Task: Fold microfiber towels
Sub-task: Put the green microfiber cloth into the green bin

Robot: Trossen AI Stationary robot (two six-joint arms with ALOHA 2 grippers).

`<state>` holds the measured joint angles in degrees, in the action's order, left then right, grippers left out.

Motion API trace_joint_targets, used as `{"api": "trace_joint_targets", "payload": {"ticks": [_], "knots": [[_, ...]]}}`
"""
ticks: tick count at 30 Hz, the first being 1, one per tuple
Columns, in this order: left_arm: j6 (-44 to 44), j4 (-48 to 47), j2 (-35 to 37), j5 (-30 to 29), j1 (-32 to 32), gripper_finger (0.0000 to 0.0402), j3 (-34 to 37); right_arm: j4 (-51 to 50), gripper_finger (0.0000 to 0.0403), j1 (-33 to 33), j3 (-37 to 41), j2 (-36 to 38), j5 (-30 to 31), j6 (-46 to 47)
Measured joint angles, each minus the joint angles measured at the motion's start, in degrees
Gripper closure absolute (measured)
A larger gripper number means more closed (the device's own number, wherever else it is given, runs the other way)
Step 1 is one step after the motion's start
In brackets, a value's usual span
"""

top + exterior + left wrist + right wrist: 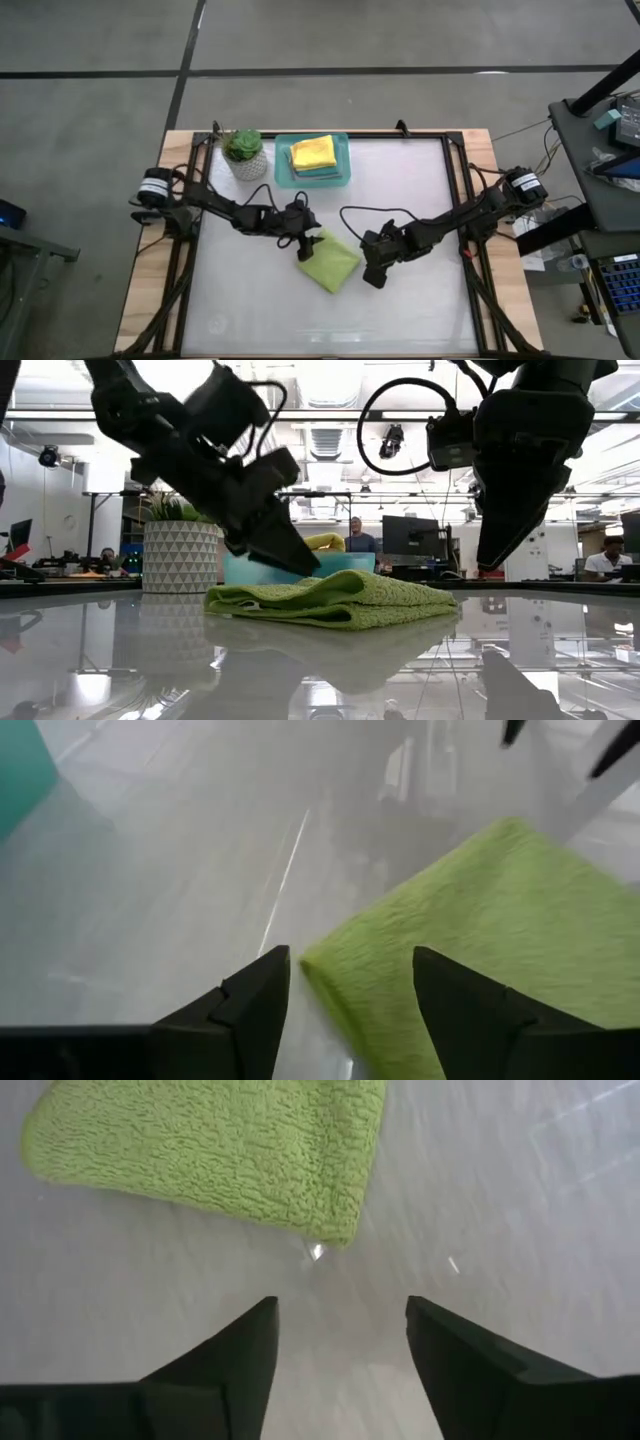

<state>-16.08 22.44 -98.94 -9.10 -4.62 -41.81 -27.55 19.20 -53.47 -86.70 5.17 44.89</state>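
A lime green microfiber towel (332, 264) lies folded on the white table's middle, its layers stacked flat (330, 598). My left gripper (305, 240) stands open at the towel's far-left corner. In the left wrist view that corner (330, 970) lies between the two fingers (350, 965), and no touch shows. My right gripper (372, 270) is open just off the towel's right side, pointing down at bare table (340, 1310), with the towel's edge (340, 1230) a little beyond its fingertips. In the low view it hangs above the table (500, 555).
A teal tray (283, 172) at the table's far middle holds stacked folded towels, a yellow one (313, 152) on top. A potted plant (244, 155) stands left of it. Bare table lies along the near edge and to the right. People sit in the room behind (357, 538).
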Motion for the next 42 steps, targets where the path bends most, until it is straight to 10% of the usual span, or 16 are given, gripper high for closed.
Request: {"api": "trace_joint_targets", "payload": {"ticks": [10, 20, 42], "knots": [[0.00, 3.88, -6.20, 1.70, 0.15, 0.0221, -1.00, 5.54, 0.0167, -0.08, 0.91, 0.00, 4.22, -0.17], [0.16, 3.90, -6.33, 2.01, 0.02, 0.0391, -1.00, 25.12, 0.0154, -1.82, 9.78, 0.02, 4.90, 2.72], [1.99, 5.45, -4.09, 0.79, -1.59, 0.0398, -0.84, 51.96, 0.0215, -4.78, 14.77, -10.54, 4.00, 2.89]]}}
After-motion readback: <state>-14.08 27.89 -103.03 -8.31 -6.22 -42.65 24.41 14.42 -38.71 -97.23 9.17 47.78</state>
